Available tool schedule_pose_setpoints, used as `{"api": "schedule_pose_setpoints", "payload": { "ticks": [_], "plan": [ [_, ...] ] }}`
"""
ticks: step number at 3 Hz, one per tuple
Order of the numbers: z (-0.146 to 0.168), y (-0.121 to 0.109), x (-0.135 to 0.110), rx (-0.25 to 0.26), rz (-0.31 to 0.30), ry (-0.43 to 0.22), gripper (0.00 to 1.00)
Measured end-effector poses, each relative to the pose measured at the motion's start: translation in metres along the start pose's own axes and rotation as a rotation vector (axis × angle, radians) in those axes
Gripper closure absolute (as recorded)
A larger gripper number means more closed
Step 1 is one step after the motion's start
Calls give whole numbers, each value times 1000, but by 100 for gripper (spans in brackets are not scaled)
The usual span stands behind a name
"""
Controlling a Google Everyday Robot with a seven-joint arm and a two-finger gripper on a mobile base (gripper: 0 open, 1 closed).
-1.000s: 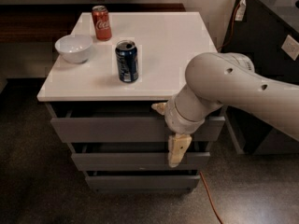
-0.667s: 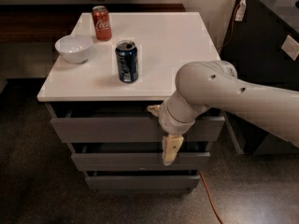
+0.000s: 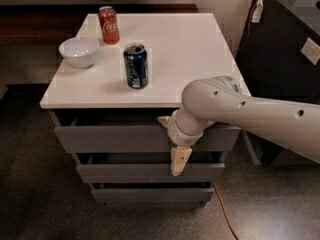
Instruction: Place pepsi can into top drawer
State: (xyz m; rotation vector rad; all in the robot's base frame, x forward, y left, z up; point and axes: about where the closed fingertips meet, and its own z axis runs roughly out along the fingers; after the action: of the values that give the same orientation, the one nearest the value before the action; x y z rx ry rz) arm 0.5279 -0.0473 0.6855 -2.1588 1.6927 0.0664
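gripper (image 3: pixel 180 160): hangs at the cabinet face; open.
top drawer (image 3: pixel 110 138): front right at the jaws.
pepsi can (image 3: pixel 135 66): upright, up-left, well apart.
advice: likely pull drawer straight out first.

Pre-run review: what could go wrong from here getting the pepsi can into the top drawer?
1. The top drawer looks barely pulled out, so the pepsi can may not fit in.
2. The claw hangs before that drawer, lower than the tabletop; rising, it could clip the edge.
3. A wide reach could knock the bowl.
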Motion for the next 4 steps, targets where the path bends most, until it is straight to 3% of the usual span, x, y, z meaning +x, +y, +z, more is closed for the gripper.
{"api": "schedule_pose_setpoints", "payload": {
  "ticks": [1, 2, 4],
  "plan": [
    [15, -12, 12, 31, 26, 23, 0],
    [22, -26, 32, 78, 99, 47, 0],
    [29, -39, 52, 139, 148, 93, 0]
  ]
}}
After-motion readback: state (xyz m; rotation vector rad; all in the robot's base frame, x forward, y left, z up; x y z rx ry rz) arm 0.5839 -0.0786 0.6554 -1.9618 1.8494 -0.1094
